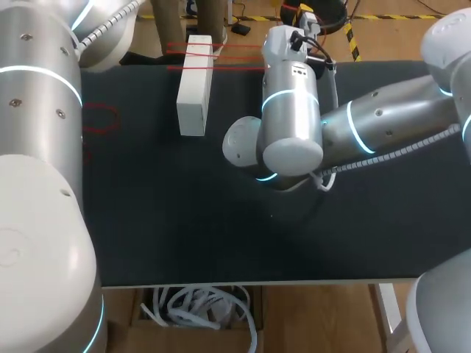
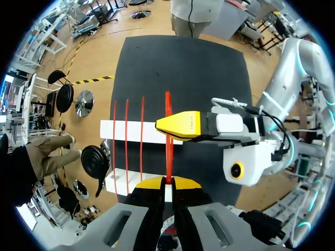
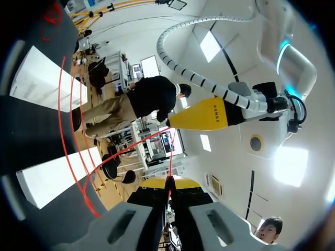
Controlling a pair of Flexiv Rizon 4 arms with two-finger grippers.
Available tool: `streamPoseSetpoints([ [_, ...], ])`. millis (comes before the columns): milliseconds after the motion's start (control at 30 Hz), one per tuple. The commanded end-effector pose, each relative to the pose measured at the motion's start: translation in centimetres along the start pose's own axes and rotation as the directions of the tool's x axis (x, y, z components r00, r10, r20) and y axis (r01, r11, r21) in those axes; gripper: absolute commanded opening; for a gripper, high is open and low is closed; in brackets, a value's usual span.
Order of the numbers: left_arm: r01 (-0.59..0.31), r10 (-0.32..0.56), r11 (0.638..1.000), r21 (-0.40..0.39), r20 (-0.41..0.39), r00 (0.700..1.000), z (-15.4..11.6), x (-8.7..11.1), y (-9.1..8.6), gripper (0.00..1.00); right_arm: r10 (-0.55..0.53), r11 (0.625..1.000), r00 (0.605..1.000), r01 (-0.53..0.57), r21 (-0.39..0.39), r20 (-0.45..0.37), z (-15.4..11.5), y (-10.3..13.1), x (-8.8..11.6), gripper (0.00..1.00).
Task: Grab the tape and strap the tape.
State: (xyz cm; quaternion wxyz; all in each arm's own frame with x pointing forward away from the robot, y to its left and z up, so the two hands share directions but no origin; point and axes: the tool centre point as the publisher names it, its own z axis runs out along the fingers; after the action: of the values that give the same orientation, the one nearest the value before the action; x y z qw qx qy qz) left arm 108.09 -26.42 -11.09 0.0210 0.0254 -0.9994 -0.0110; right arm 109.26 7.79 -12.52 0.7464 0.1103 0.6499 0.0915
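A long white box (image 1: 195, 84) lies on the black table (image 1: 184, 220) with several red tape strands (image 1: 228, 68) across its far end, stretched out to the right. In the left wrist view my left gripper (image 2: 167, 181) is shut on one red tape strand (image 2: 168, 136) that runs over the white box (image 2: 131, 130). My right arm's yellow fingers (image 2: 180, 125) sit just ahead, at the same strand. In the right wrist view my right gripper (image 3: 168, 183) is shut on a red tape strand (image 3: 157, 137), with the left arm's yellow fingers (image 3: 201, 116) ahead. My left gripper's fingers are hidden in the head view.
My right arm (image 1: 294, 110) reaches across the table's middle to the far edge. A loose red tape loop (image 1: 99, 118) lies on the table left of the box. My left arm (image 1: 37, 147) fills the left side. White cable coils (image 1: 199, 305) hang below the table's front edge.
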Motion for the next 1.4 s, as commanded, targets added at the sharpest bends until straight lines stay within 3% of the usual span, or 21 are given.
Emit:
streamPoseSetpoints([
  [33, -0.001, 0.001, 1.000, -0.006, -0.004, 1.000, -0.20, -0.15, -0.05, 0.00, 0.001, 1.000, 1.000, -0.001, 0.005, -0.006, -0.11, 0.01, -0.26, 0.00],
  [1400, -0.001, 0.001, 1.000, -0.006, -0.004, 1.000, -0.20, -0.15, -0.05, 0.00, -0.001, 1.000, 0.999, 0.001, -0.006, 0.041, -0.11, -0.48, -1.09, 0.00],
])
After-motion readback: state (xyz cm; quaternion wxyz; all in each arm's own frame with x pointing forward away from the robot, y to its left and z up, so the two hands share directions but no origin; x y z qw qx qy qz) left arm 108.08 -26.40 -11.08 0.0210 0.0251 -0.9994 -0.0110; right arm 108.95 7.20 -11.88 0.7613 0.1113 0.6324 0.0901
